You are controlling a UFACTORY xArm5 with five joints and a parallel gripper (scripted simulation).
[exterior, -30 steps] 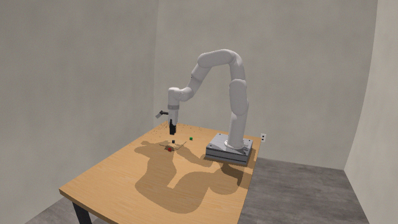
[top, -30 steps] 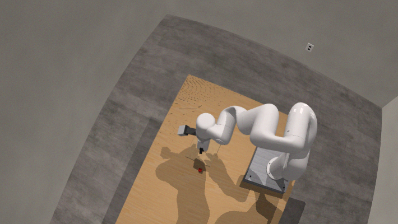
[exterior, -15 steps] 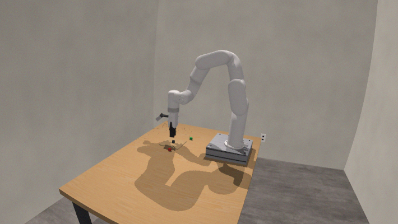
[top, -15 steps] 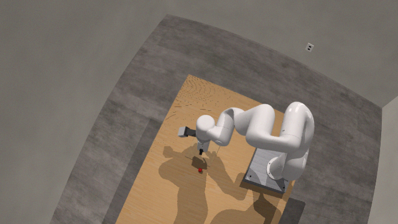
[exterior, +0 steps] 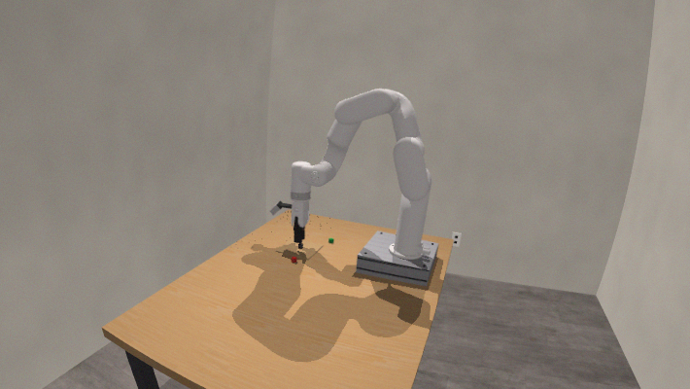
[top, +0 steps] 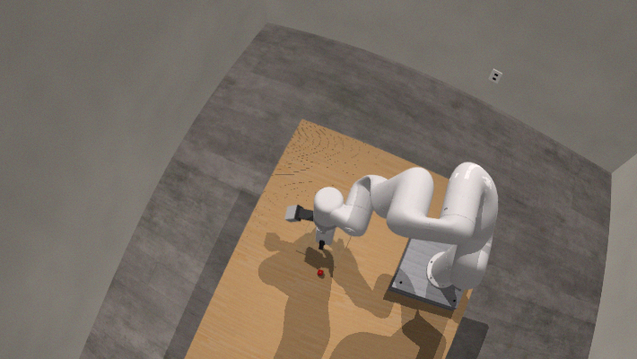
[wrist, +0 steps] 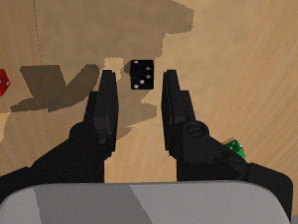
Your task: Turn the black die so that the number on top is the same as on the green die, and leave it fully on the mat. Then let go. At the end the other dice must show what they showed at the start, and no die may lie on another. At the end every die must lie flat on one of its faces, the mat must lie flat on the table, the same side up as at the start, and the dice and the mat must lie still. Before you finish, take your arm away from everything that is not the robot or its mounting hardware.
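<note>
Claw (wrist: 137, 96): one, part open, holding nothing, above the black die.
Dice: three, one black die (wrist: 141, 74), one red die (wrist: 3, 83), one green die (wrist: 234, 148).
Bench (exterior: 204, 311): one.

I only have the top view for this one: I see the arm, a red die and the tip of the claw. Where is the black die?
Observer: The wrist view shows the black die lying on the table between the tips of the claw.
Operator: Is the claw holding anything?
Observer: No. Its fingers stand apart with wood showing between them and the die.
Operator: And the green die?
Observer: The arm hides it from you. In the exterior view the green die lies on the base side of the claw, apart from the other dice.
</note>
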